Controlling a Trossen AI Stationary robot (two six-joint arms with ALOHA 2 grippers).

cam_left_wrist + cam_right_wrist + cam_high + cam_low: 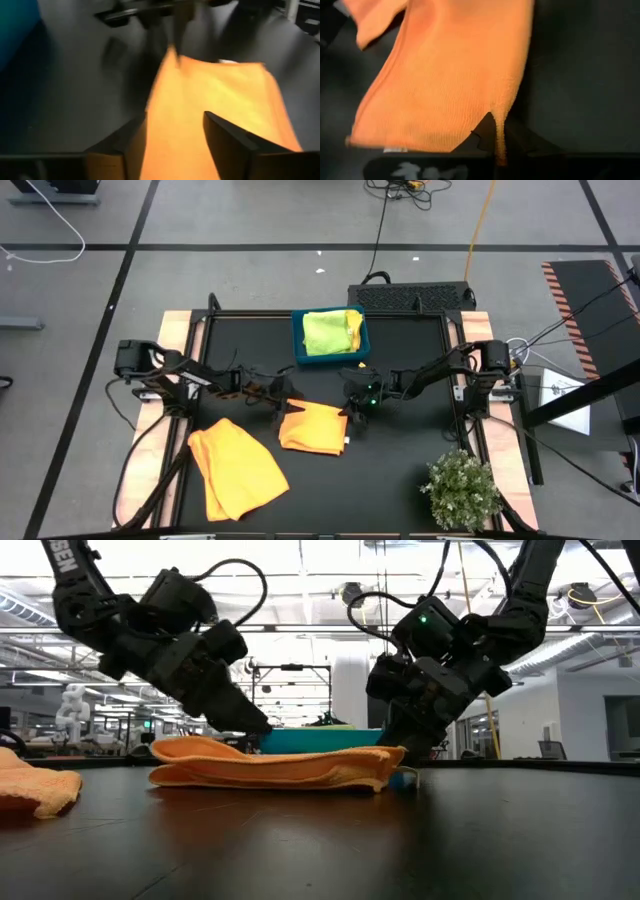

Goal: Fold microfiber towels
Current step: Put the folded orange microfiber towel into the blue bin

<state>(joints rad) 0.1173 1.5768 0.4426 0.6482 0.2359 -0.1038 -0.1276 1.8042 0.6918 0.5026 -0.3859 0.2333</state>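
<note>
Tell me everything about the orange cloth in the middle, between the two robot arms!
The middle orange cloth is soft and fuzzy, folded over into a flat rectangle with a small white tag at one edge. It lies on the black table, in front of the teal tray. The right pincer is shut on its edge; the left pincer stands open over its other side.

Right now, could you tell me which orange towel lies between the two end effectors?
The folded orange towel at the table's middle; the other orange towel lies spread out nearer the front-left corner, away from both.
</note>
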